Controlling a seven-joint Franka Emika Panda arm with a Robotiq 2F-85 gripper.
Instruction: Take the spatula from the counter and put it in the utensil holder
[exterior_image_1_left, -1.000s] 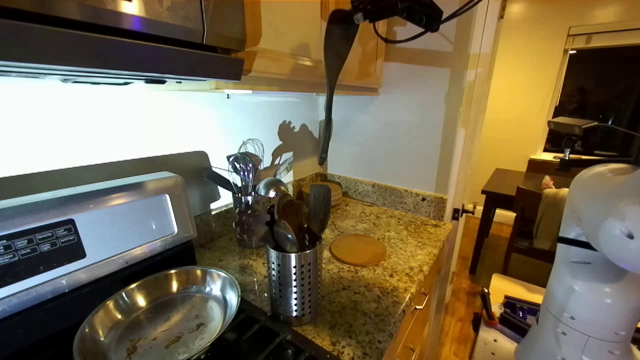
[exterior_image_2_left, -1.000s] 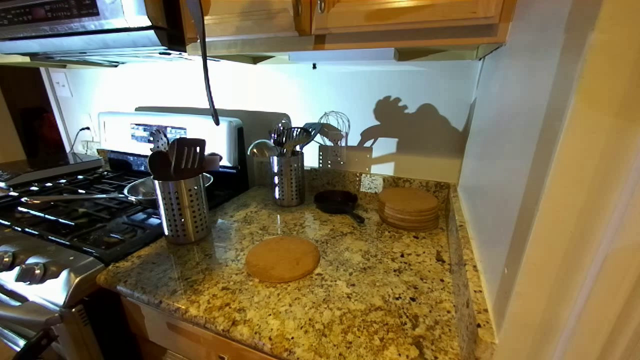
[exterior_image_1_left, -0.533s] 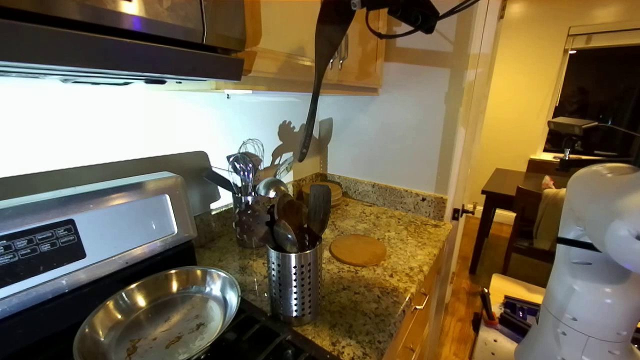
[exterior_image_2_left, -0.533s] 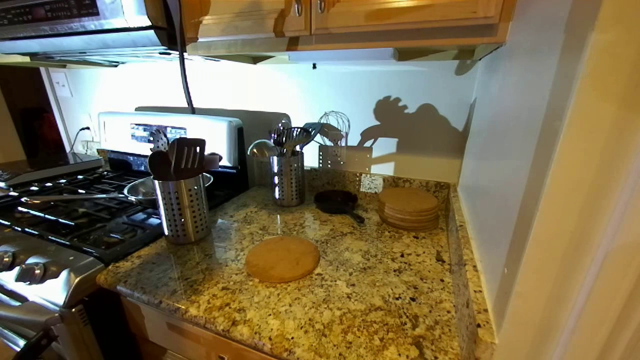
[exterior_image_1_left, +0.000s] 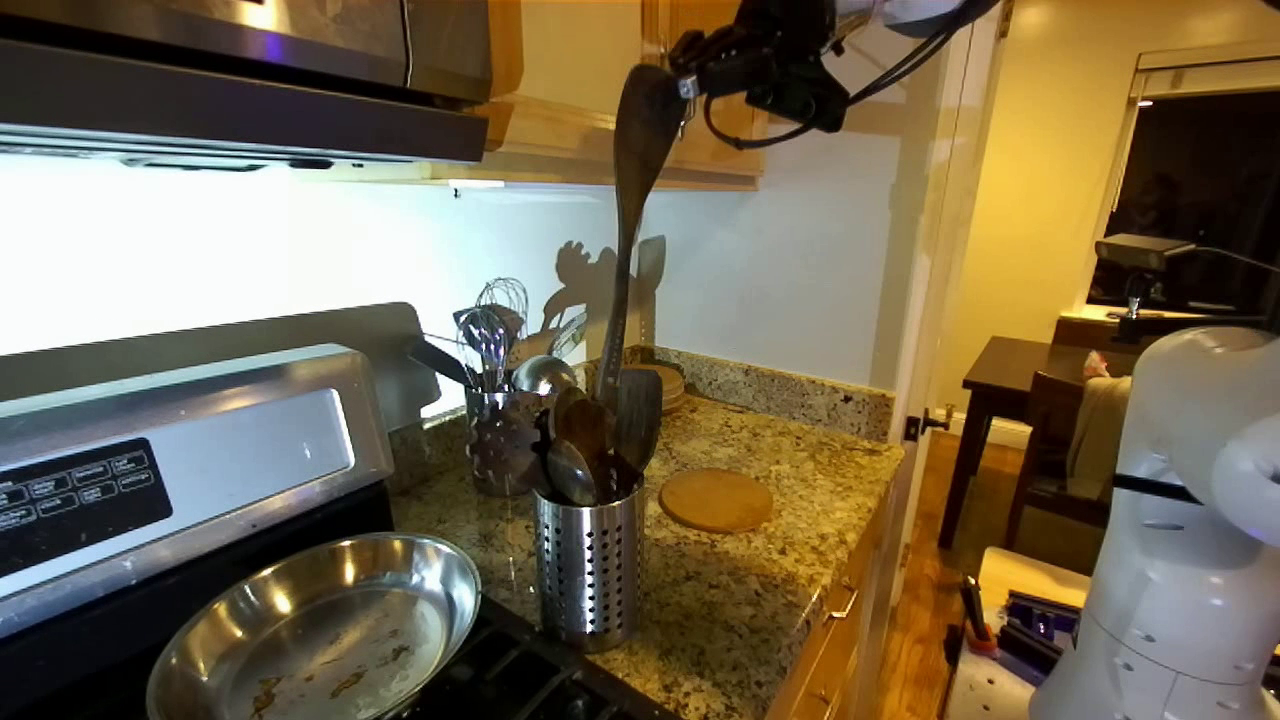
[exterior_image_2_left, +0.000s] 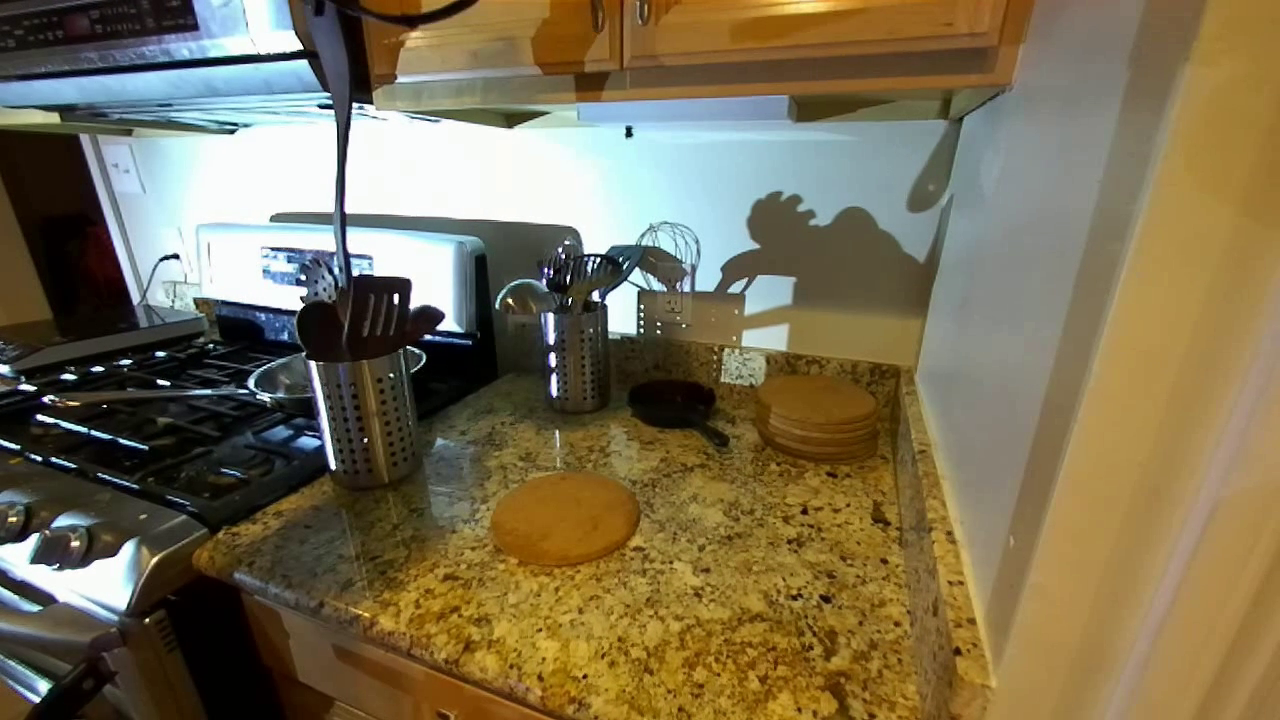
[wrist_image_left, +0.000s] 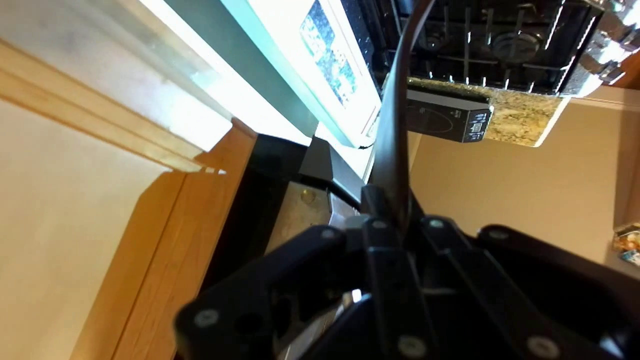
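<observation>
Black claw (exterior_image_1_left: 686, 86) pinches the long brown wooden spatula (exterior_image_1_left: 642, 130) by its broad head! Handle points to six o'clock, overlapping dark utensils (exterior_image_1_left: 637, 420) in the upright perforated steel cylinder (exterior_image_1_left: 590, 575) on the speckled granite desk (exterior_image_1_left: 720, 590); whether it's inside, I can't tell.

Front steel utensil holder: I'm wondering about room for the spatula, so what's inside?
Out of the utensil holder rise a slotted turner and spoon heads. It hides their lower ends, and those heads conceal whether the spatula reaches inside.
</observation>
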